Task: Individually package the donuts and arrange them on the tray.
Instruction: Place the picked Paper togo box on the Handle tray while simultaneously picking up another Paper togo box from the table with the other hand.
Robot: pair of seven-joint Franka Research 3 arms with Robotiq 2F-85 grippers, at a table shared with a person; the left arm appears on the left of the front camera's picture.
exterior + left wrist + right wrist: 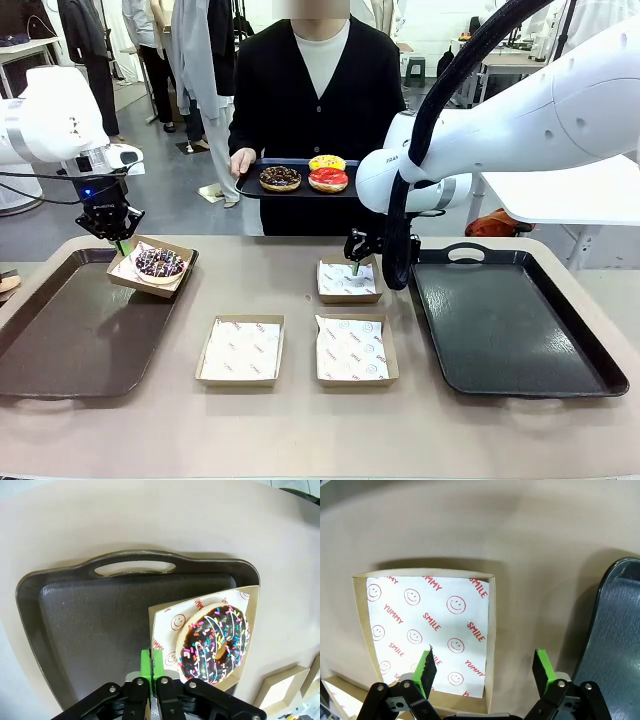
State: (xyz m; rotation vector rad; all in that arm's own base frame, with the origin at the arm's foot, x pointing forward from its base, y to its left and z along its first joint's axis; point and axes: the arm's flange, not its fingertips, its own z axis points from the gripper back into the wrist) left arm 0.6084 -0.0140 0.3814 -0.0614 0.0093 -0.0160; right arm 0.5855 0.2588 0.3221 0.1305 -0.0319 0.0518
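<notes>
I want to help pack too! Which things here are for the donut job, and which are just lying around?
For the job: sprinkled donut, filled box, chocolate donut, yellow donut, red donut, three empty boxes, left tray, right tray, person's tray.
Just around: hanging clothes, paper on the floor.
</notes>
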